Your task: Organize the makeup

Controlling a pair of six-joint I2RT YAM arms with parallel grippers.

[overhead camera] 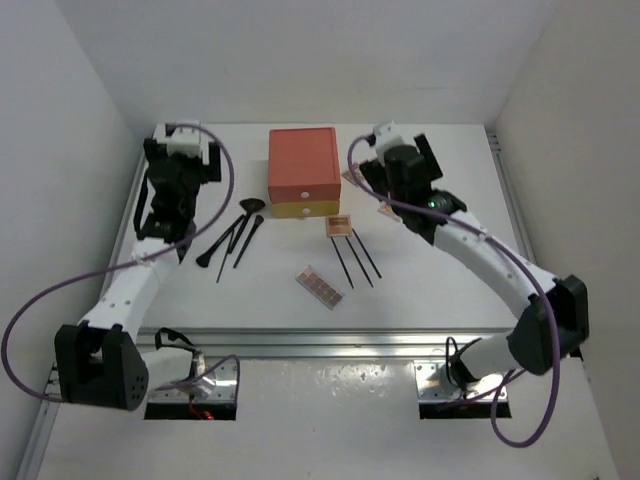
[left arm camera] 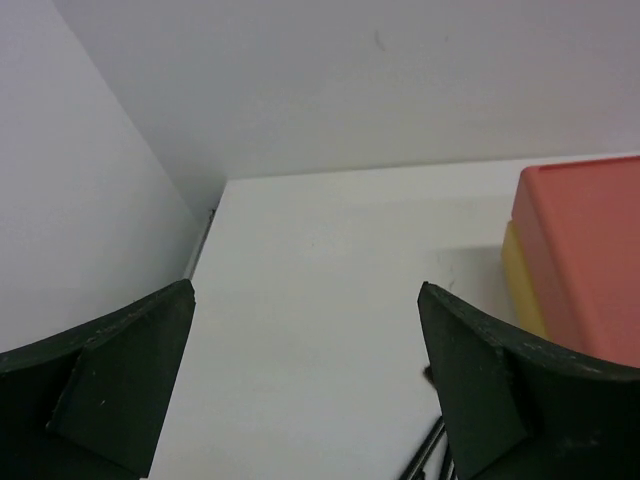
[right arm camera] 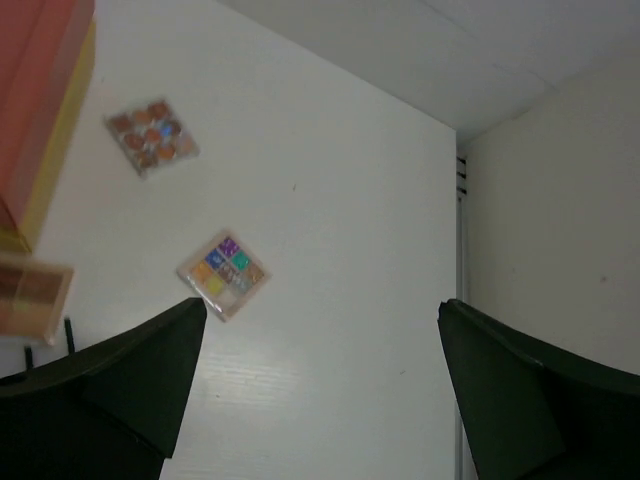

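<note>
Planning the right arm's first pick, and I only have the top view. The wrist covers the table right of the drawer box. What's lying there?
Observer: The right wrist view shows two square palettes. A brown-toned palette lies close to the drawer box. A multicoloured palette lies farther from the box and nearer the right gripper.
Operator: Are its jaws open?
Observer: Yes, wide open, with nothing between the fingers.
Operator: And the left?
Observer: The left gripper is open too, with only bare table between its fingers.
</note>
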